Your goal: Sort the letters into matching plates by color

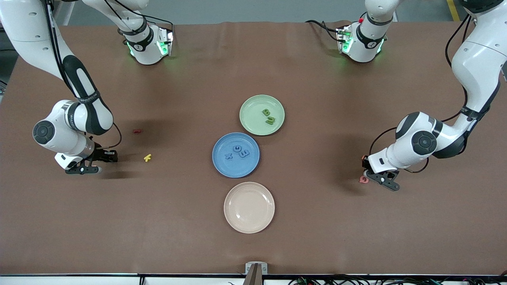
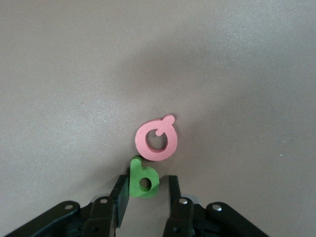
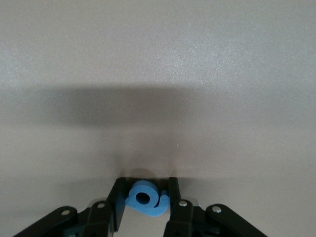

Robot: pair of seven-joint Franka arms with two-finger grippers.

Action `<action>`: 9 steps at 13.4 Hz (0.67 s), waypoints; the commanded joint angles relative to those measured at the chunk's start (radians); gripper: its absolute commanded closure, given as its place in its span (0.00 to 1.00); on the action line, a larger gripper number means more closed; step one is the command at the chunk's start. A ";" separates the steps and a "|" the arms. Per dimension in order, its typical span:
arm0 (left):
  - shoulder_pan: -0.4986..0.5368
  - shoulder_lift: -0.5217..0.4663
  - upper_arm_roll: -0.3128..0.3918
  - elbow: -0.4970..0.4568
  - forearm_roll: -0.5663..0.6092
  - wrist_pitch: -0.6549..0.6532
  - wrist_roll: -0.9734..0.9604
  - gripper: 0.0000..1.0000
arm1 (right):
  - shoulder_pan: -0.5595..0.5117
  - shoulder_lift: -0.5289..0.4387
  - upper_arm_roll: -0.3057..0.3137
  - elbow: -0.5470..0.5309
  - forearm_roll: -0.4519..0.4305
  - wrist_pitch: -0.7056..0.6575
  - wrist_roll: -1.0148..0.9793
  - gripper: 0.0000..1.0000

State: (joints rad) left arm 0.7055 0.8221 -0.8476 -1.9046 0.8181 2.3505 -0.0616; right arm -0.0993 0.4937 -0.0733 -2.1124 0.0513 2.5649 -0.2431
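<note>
Plates sit in a line down the middle of my brown counter: the round glossy pale green plate farthest from the front camera, the round glossy medium blue plate touching it and nearer, and the cream plate nearest. I count two small green foam letters on the green plate and three small blue foam letters on the blue one. My left hand is down at the counter toward the left arm's end, its fingers partly open around a green foam letter b, with a pink foam ring-shaped letter lying just beside it on the surface. My right hand is low at the right arm's end, its fingers pressed onto a blue foam letter with a round hole. A yellow foam letter lies near that hand, and a red foam letter sits a little farther from the front camera.
</note>
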 commanded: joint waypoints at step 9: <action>-0.006 -0.011 0.007 -0.001 -0.016 -0.003 0.014 0.94 | 0.104 -0.109 0.023 0.273 -0.005 -0.470 0.039 0.85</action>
State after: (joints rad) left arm 0.7050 0.8221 -0.8451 -1.9093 0.8175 2.3505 -0.0614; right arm -0.0297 0.3881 -0.0503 -1.9213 0.0514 2.2114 -0.2386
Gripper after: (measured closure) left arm 0.727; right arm 0.608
